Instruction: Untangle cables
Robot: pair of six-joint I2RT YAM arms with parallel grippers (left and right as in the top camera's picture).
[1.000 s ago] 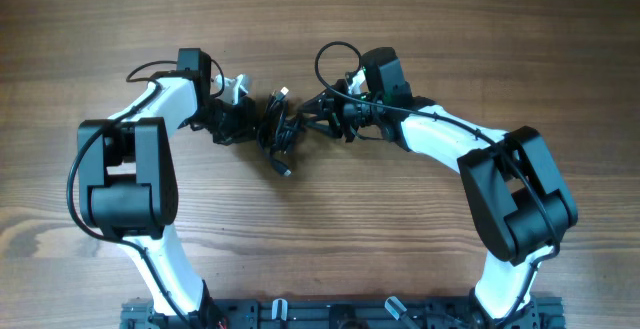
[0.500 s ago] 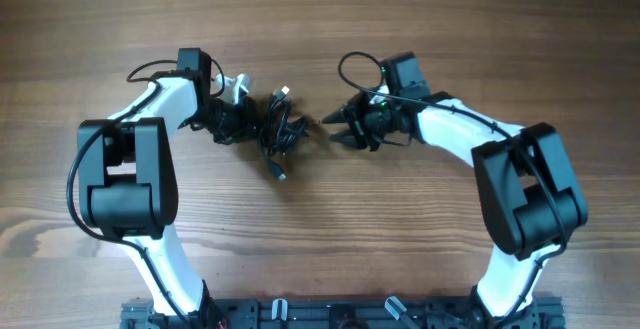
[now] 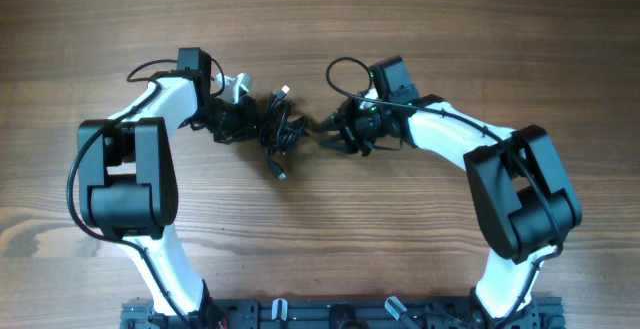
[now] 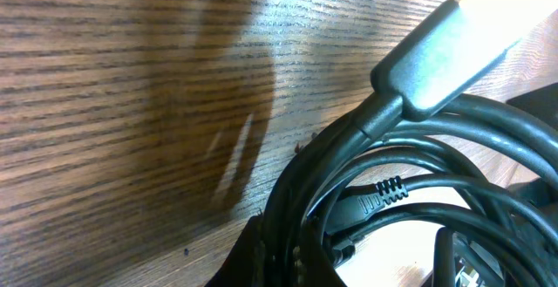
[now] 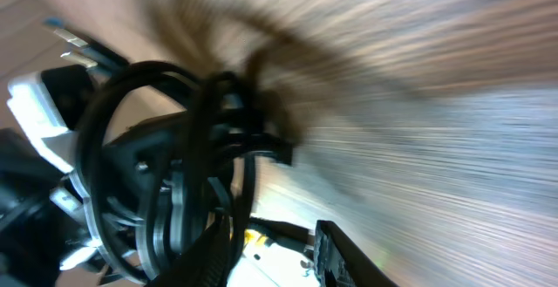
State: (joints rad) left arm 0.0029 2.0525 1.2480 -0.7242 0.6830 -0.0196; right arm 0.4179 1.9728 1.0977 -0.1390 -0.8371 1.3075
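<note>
Black fingers [image 5: 335, 250] of the right gripper [image 3: 326, 132] stand spread in the foreground of its wrist view, empty and just short of the cables [image 3: 281, 129], which lie bunched in a tight coil mid-table between the two arms. Beyond the bundle, the left gripper [image 3: 236, 119] presses against its far side. Whether it pinches a strand cannot be told, as looped cord and one plug [image 4: 440, 56] fill its camera. The untangling looks barely begun. The right arm is at the reach-in step and next needs to close on one outer loop and draw it away across the wooden table [image 3: 420, 29].
</note>
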